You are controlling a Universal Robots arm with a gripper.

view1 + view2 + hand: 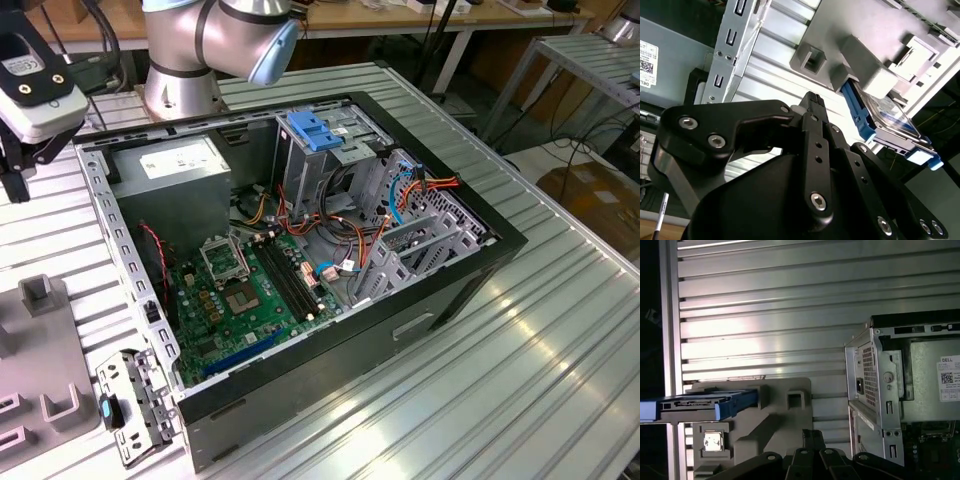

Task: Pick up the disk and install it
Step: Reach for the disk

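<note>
The disk (705, 402) is a flat silver drive with blue side rails. It stands on edge in a slot of a grey fixture (772, 407) on the ribbed table, and one end sticks out past the fixture. In the second wrist view the disk (887, 120) shows its label face. My gripper (812, 434) hangs above the fixture, a short way from the disk's near end, not touching it. Its black fingers (812, 102) are shut together with nothing between them. In the exterior view my wrist (30, 95) sits at the far left edge, above the fixture (40, 345).
An open computer case (500, 250) lies on the table beside the fixture, with a grey power-supply box (175, 165), a motherboard (250, 290), a metal cage topped by a blue bracket (315, 130) and loose cables. A small metal panel (135, 405) lies by the case's near corner.
</note>
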